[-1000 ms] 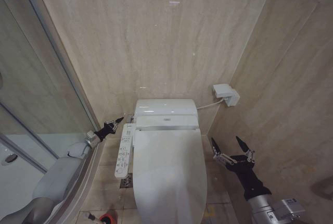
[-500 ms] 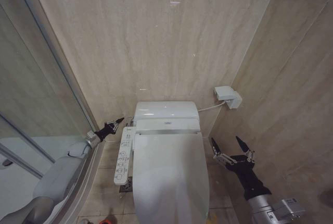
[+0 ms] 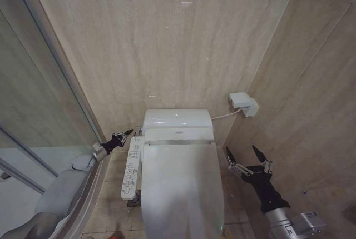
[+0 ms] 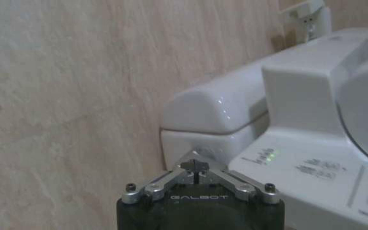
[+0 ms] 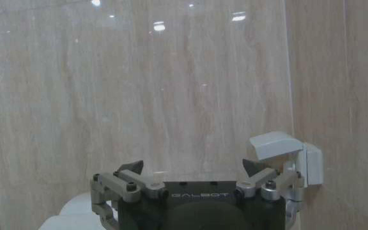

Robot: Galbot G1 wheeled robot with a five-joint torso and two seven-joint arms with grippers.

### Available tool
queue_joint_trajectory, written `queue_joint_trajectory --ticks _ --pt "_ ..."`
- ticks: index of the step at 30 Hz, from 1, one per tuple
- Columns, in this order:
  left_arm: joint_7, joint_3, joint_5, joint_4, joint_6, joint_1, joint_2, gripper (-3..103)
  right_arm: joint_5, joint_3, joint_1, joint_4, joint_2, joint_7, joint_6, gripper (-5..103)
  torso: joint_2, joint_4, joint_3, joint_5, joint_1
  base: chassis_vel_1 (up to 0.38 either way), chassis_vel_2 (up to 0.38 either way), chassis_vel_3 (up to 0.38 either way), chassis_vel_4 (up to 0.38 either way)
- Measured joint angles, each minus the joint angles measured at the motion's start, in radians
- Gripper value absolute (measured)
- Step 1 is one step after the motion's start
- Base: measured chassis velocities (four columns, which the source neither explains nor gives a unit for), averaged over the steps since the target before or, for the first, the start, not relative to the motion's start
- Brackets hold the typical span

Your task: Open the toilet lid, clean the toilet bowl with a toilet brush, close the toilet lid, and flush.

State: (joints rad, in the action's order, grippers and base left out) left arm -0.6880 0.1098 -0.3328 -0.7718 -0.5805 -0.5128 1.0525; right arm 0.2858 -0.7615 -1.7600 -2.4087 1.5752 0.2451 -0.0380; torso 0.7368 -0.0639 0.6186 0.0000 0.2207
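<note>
Lid (image 3: 181,186) lying shut; left gripper (image 3: 123,135) hanging clenched beside panel (image 3: 132,166), right gripper (image 3: 248,158) spread, empty in the air right of the toilet.

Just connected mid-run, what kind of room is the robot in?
A small bathroom, most likely: a toilet with its toilet lid shut, a button panel beside it, a glass shower enclosure on the robot's left, and tiled walls.
</note>
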Motion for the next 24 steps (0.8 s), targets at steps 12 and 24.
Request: queue_joint_trajectory --ticks 12,24 --pt "-0.035 -0.005 0.012 0.073 -0.024 0.028 0.027 0 0.000 0.000 0.000 0.000 0.000 0.000 0.000 100 0.000 0.0001 0.000 0.0001 0.000 0.000 0.000 0.000 0.000" --pt "-0.056 -0.001 0.034 0.124 -0.036 0.046 0.058 0 0.000 0.000 0.000 0.000 0.000 0.000 0.000 100 0.000 -0.0001 0.000 -0.0002 0.000 0.000 0.000 0.000 0.000"
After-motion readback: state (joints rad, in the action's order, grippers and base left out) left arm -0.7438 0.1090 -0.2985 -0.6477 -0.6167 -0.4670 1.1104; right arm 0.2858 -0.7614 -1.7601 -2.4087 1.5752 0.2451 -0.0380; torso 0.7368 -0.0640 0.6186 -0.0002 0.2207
